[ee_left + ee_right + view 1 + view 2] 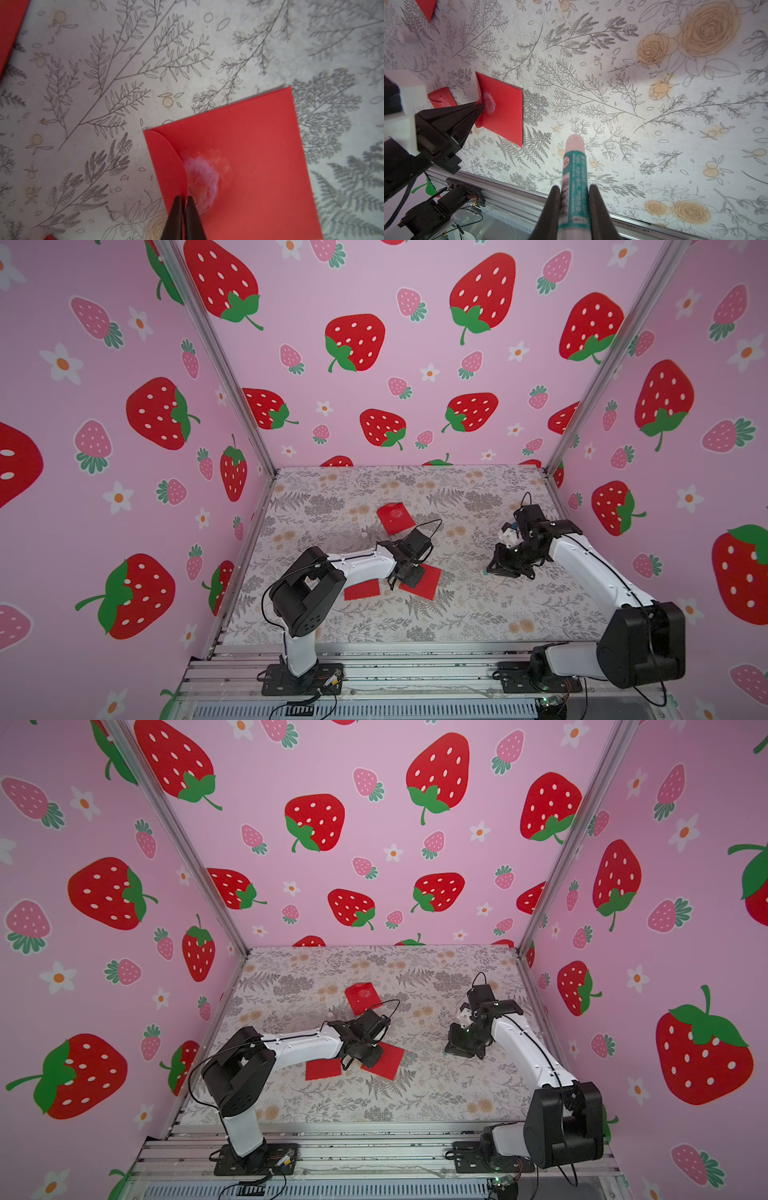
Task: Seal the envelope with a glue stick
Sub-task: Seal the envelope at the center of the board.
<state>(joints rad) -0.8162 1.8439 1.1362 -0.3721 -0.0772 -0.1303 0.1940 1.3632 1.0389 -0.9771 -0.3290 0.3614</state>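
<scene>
1. The right gripper point(574, 194) is clenched on the glue stick point(574, 166), its two dark fingers pressing the teal-labelled tube from either side
2. The glue stick juts out beyond the fingertips with its pale pink rounded end point(574, 142) leading; I cannot tell whether that end is a cap or bare glue
3. In the right wrist view the stick is held over the floral table point(654, 128), well apart from the nearest red envelope point(506, 112); I cannot tell whether its end touches the table
4. The left gripper point(184, 200) is closed, its fingertips pinching the edge of that envelope's rounded flap point(166, 164), which stands lifted off the envelope's body
5. Just beside the pinched flap, a whitish, fuzzy patch point(202, 178) sits on the envelope's red face
6. In both top views the held envelope point(424, 581) point(386, 1061) lies near the middle of the table, partly under the left gripper
7. A second red envelope point(362, 589) lies flat just beside it, toward the left arm's base, and a third red envelope point(395, 517) lies farther back on the table, apart from both
8. A small white object point(365, 534) rests on the table between the third red envelope and the left arm, too small to identify
</scene>
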